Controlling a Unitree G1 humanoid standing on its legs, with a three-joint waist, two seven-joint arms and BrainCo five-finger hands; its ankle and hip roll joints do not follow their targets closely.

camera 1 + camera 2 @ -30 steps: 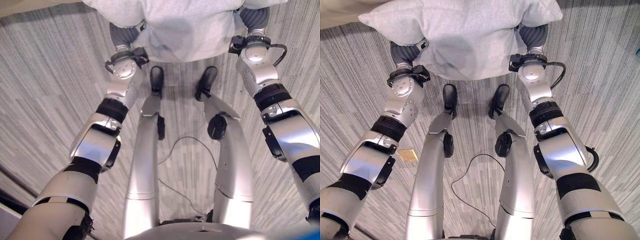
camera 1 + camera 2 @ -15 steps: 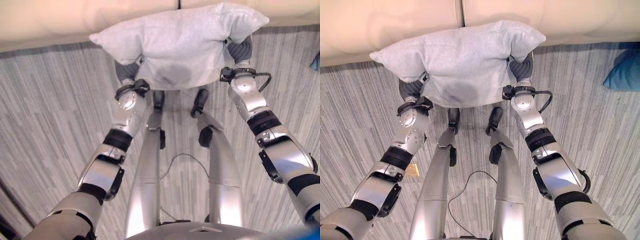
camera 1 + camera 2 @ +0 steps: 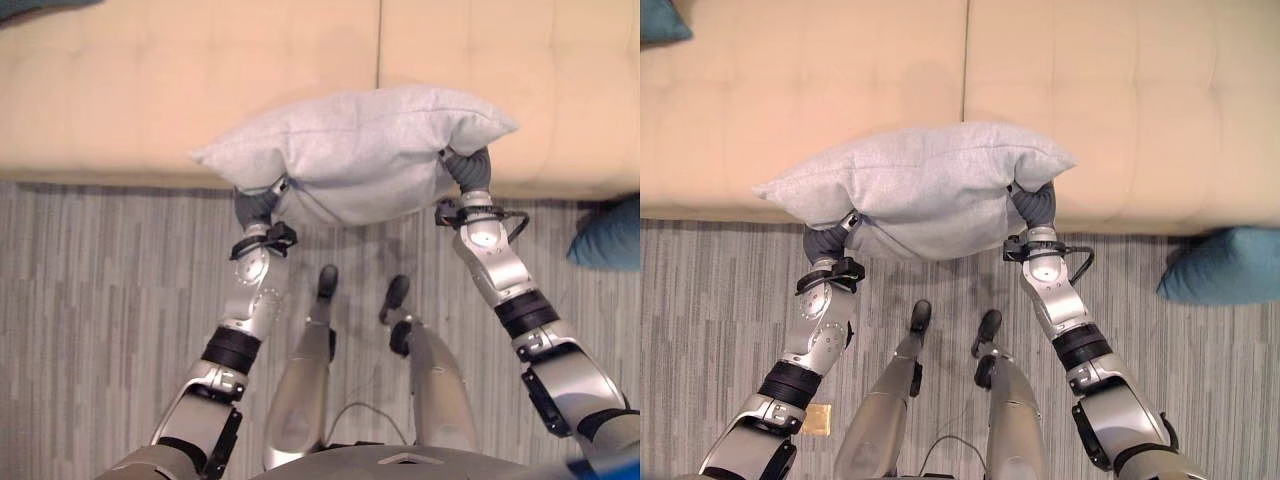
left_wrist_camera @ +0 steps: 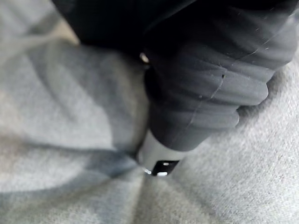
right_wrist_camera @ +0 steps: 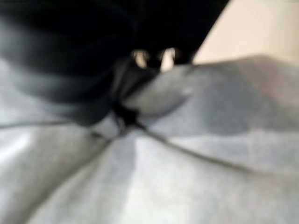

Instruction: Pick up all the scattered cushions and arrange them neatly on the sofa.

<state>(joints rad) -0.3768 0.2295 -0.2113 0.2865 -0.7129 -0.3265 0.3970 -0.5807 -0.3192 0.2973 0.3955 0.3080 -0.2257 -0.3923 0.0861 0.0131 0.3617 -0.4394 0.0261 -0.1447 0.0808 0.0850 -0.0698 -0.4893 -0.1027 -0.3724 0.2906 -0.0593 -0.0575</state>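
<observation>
Both hands are under my light grey cushion (image 3: 920,185), one at each end: my left hand (image 3: 828,243) shows its dark ribbed cover at the cushion's left underside, my right hand (image 3: 1037,205) the same at the right underside. Fabric swallows the fingers of both, and both hands are partly curled into the cloth; in the left wrist view the ribbed cover (image 4: 210,70) is pressed into bunched grey fabric with one silver finger (image 4: 156,156) pushed into a fold. I see the cushion held off the floor, level across both arms, its far edge overlapping the front of the beige sofa (image 3: 1120,100). On the striped grey floor (image 3: 710,300), a teal cushion (image 3: 1225,265) lies against the sofa's front, well to my right. Another teal corner (image 3: 658,20) sits at the sofa's far left.
</observation>
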